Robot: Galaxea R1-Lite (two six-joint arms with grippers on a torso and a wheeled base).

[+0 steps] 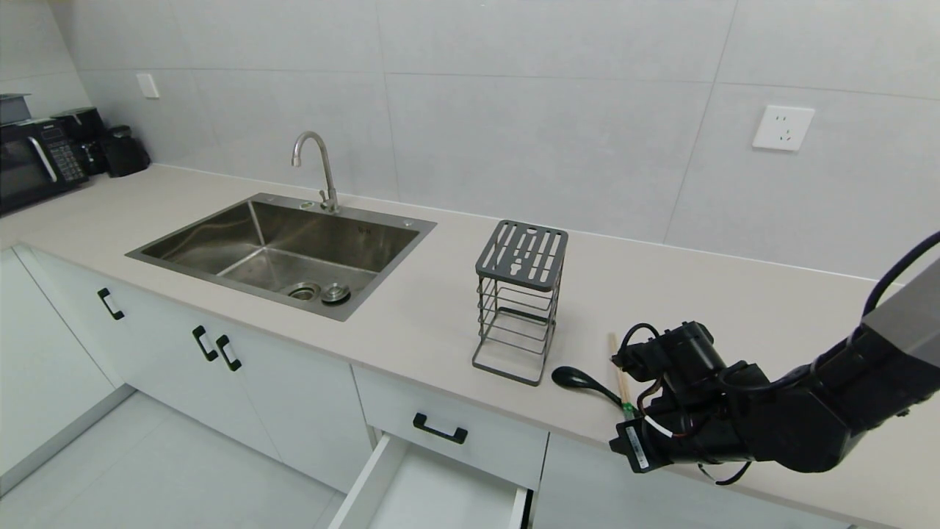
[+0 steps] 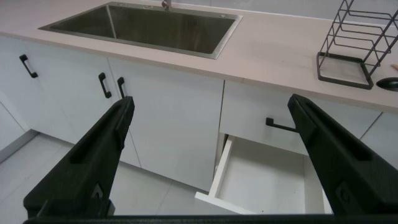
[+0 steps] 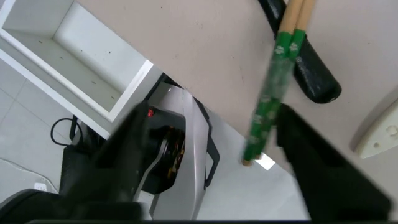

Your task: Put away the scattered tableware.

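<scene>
A pair of wooden chopsticks [image 1: 619,371] with green ends lies on the counter near its front edge, beside a black spoon [image 1: 580,380]. My right gripper [image 1: 640,435] hangs open over the counter's front edge, just above the chopsticks' green ends. In the right wrist view the chopsticks [image 3: 273,93] run between the two blurred fingers [image 3: 134,158], over the spoon [image 3: 311,71]. A dark wire cutlery rack [image 1: 518,294] stands left of the spoon. My left gripper [image 2: 211,165] is open and holds nothing, out in front of the cabinets.
A drawer [image 1: 433,492] under the counter stands pulled out, also seen as the drawer [image 2: 267,180] past the left gripper. The steel sink [image 1: 286,250] with its faucet [image 1: 316,165] is at the left. A microwave [image 1: 33,162] sits far left.
</scene>
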